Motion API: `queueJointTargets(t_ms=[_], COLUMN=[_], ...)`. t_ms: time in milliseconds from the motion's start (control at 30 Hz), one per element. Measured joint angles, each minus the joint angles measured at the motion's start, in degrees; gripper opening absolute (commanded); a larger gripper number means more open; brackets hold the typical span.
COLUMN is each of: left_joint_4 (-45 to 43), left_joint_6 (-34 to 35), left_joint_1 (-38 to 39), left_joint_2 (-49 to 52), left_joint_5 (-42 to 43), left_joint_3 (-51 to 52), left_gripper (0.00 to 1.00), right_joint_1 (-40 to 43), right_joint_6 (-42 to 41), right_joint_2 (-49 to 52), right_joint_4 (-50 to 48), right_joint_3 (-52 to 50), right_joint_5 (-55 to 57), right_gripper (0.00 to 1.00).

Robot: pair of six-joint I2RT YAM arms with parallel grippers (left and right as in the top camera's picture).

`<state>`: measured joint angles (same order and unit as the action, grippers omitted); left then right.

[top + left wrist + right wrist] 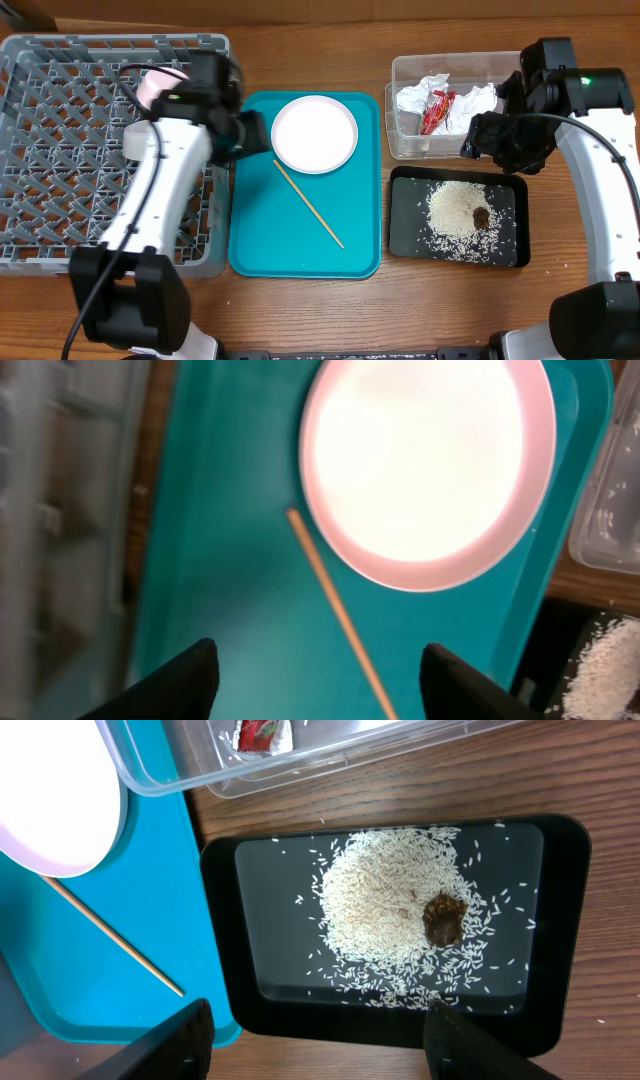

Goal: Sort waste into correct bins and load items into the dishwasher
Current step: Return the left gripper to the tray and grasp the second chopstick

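A: What sits where on the worktop (300,20)?
B: The dish rack (60,150) is at the left, a bowl (158,85) in its far right part. Just right lies the serving tray (300,255), carrying the plate (314,133) at the back and a chopstick (308,203) in front of it.
A: And further right?
B: The tub (404,125), holding napkin (420,95) and wrapper (436,110), sits behind the shallow tray (405,215), where the food scrap (481,216) lies on the rice (450,205).

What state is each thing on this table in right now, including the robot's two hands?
Round white plate: bare, flat on the teal tray.
Thin wooden chopstick: lying loose on that tray.
Clear plastic tub: holds crumpled white napkin and red wrapper.
Shallow black tray: holds rice and a brown scrap.
Grey dish rack: holds a pinkish bowl, partly hidden.
Left hand: open, empty.
Right hand: open, empty.
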<state>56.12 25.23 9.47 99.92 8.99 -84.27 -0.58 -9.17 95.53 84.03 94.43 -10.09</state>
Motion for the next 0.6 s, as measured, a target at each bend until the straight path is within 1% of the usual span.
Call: queueJointTargets(t_ms=[67, 133, 233, 333, 467, 600], left_joint_4=[-0.8, -2.0, -6.1, -10.1, -13.4, -16.7], left_joint_6=[5.4, 7.8, 12.9, 17.3, 22.4, 25.2], left_joint_1=[4.5, 6.8, 11.3, 14.8, 17.6, 18.2], left_joint_2=[0.0, 0.0, 0.0, 0.1, 0.1, 0.1], left_joint_5=[-2.4, -3.3, -4.8, -6.3, -7.6, -8.8], left_joint_3=[1.6, 3.1, 7.0, 11.1, 16.0, 19.4], left_gripper=[0.65, 0.64, 0.65, 0.64, 0.61, 0.64], right_joint_1=[0.0, 0.0, 0.0, 0.0, 0.0, 0.0], right_joint_6=[0.0, 0.0, 0.0, 0.0, 0.0, 0.0], right_joint_2=[0.0, 0.0, 0.0, 0.0, 0.0, 0.0], right_joint_4=[0.0, 0.0, 0.0, 0.0, 0.0, 0.0], right_joint_3=[0.0, 0.0, 0.0, 0.0, 0.0, 0.0], right_joint_5=[0.0, 0.0, 0.0, 0.0, 0.0, 0.0], right_gripper=[0.69, 0.69, 0.69, 0.69, 0.69, 0.69])
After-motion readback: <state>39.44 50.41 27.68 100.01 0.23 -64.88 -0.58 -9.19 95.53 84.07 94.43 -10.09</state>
